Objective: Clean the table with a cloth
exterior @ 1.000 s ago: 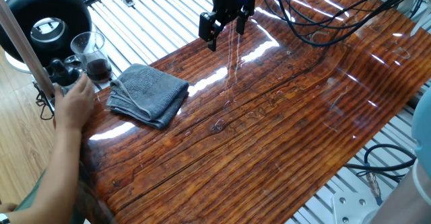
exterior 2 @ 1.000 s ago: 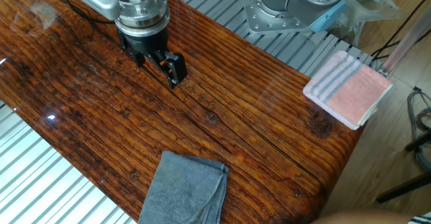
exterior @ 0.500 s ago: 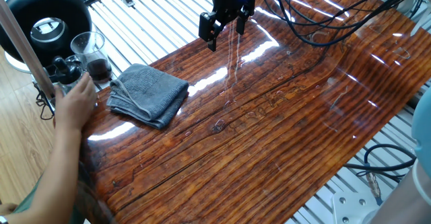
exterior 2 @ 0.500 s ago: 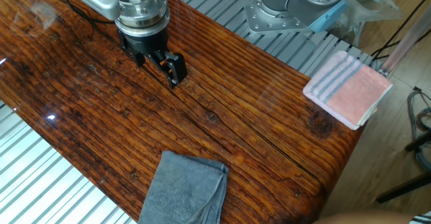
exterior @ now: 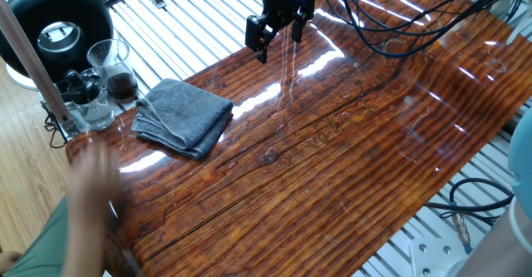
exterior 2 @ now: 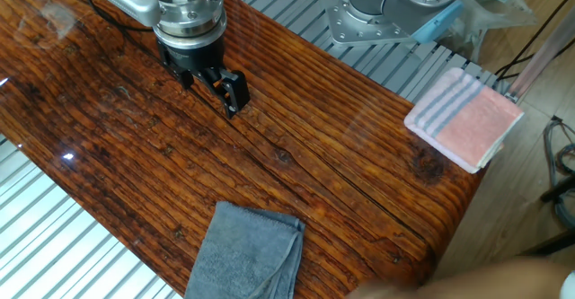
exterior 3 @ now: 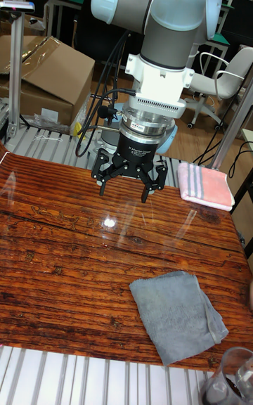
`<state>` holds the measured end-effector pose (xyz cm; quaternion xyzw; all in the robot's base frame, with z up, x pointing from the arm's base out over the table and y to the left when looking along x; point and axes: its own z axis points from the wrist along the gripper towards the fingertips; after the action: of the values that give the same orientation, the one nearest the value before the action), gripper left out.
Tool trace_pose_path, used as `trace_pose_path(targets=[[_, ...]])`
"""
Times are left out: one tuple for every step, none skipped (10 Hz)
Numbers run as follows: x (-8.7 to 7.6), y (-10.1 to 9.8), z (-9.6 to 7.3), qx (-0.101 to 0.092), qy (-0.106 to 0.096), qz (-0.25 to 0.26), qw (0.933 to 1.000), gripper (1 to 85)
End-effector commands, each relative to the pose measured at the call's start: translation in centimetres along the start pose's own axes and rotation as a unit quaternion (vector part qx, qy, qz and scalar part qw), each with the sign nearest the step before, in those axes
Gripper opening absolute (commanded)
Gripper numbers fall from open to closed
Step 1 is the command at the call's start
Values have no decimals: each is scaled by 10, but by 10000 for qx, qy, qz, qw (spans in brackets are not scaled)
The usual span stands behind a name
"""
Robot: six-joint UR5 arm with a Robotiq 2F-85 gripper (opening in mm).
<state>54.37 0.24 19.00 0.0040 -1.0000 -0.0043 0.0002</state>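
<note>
One change: person's hand (exterior: pixel 93 185) pulled away from cloth (exterior: pixel 184 116), still over counter's edge. My pincer (exterior: pixel 280 44) unmoved, spread, empty; cloth now free to grab.

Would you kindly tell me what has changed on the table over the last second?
The person's hand pulled back from beside the glass cup toward the near edge of the table and is now blurred. It let go of the glass jar with the black top. The pincer, open above the table, and the cloth stayed put.
</note>
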Motion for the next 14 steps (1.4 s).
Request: trace_pose_path(targets=[[17,26,-1,-458,322,-122,9984,10],[17,25,-1,-405,315,-135,9986,10],[16,25,-1,-390,307,-142,9987,10],[15,24,-1,-366,292,-141,9988,10],[15,23,0,-351,292,-148,9988,10],[15,22,0,-343,285,-148,9989,10],[15,23,0,-351,285,-148,9989,10],[15,23,0,-351,277,-156,9989,10],[15,23,0,-351,277,-163,9989,10],[14,24,0,-352,276,-171,9989,10],[14,23,0,-329,277,-186,9989,10],[14,22,0,-306,269,-193,9990,10],[14,21,0,-306,270,-185,9990,10],[14,21,0,-306,270,-185,9990,10]])
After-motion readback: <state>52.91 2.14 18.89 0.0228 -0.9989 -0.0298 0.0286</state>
